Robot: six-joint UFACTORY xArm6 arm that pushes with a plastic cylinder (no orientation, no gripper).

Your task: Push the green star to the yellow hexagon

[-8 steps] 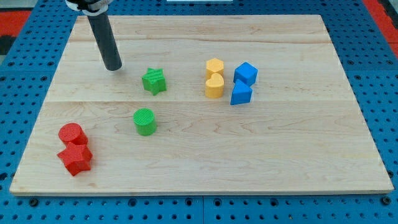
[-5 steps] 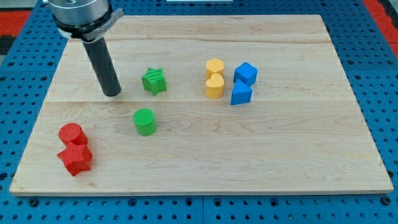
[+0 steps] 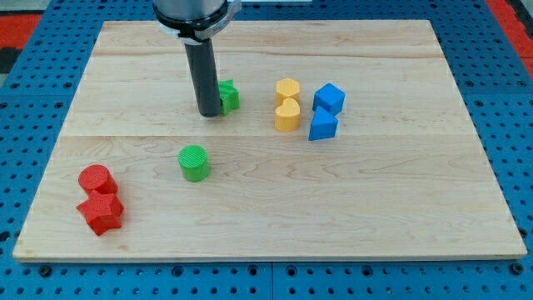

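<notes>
Wooden board (image 3: 416,208); green star (image 3: 227,95) beside my tip (image 3: 209,113), yellow hexagon (image 3: 287,88) near.

Rod upright, my tip (image 3: 209,113) down on the board, left of centre.

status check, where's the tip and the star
My tip against green star's left side. Yellow hexagon to its right, gap between. Nothing in the way.
</notes>
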